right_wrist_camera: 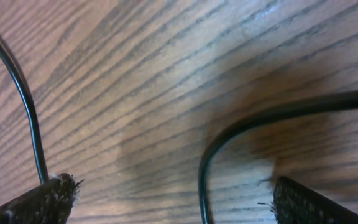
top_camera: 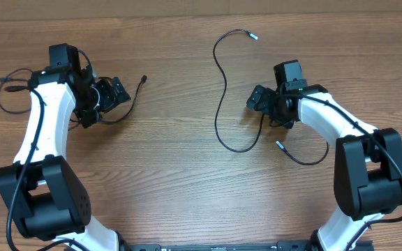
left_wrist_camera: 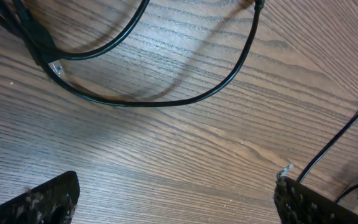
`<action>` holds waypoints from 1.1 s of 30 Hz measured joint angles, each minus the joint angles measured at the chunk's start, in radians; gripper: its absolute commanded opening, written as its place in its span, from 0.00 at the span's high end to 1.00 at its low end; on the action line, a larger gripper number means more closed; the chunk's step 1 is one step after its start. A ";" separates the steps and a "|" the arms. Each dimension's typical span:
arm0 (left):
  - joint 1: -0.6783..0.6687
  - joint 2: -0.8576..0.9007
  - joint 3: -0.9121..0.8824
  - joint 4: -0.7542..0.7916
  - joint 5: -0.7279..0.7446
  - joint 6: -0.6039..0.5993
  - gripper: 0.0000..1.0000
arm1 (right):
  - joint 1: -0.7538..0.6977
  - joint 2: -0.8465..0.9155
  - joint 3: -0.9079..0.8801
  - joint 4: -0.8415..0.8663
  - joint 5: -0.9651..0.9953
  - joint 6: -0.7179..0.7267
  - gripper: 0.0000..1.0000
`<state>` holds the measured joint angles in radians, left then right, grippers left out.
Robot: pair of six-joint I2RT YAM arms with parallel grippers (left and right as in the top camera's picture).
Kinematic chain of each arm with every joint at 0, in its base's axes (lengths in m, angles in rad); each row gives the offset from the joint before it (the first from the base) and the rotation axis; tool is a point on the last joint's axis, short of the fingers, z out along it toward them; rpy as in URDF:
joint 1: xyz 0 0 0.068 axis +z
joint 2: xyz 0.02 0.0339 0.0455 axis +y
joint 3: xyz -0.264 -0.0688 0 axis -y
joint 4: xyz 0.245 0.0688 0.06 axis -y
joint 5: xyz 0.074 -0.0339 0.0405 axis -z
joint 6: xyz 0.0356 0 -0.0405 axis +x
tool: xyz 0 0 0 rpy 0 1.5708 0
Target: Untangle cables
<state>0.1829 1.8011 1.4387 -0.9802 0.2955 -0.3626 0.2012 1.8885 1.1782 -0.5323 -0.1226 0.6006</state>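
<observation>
While both arms reach in over the wooden surface [top_camera: 187, 188], the left arm [top_camera: 44, 132] bends in from the left side and the right arm [top_camera: 333, 125] from the right. The left gripper [top_camera: 115, 93] is released, with bare wood between its wide-spread fingers. The right gripper [top_camera: 257, 99] is also released, and a cable lies unpinched between its fingers. The long cable [top_camera: 223, 90] snakes from top centre to a loop beside the right gripper. A shorter cable [top_camera: 302, 162] curls below that gripper, and a third cable [top_camera: 137, 94] lies just right of the left gripper.
</observation>
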 measured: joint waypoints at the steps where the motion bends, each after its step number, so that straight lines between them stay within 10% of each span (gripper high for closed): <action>1: 0.000 0.000 0.000 0.000 0.000 0.000 0.00 | 0.005 0.000 0.000 0.012 0.002 0.008 0.00; 20: 0.000 0.000 0.000 0.000 0.001 0.000 0.00 | 0.317 0.034 0.000 0.201 0.016 0.046 0.01; 22: 0.000 0.000 0.000 0.000 0.001 0.000 0.00 | 0.322 0.034 0.000 0.203 0.020 0.043 0.16; 27: 0.000 0.000 0.000 0.000 0.001 0.000 0.00 | 0.323 0.034 0.000 0.202 0.003 0.033 0.96; 33: 0.000 0.000 0.000 0.000 0.001 0.000 0.00 | 0.323 0.034 0.000 0.177 -0.020 0.039 0.96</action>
<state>0.1829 1.8015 1.4387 -0.9802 0.2962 -0.3626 0.5240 1.9221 1.1782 -0.3557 -0.1429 0.6392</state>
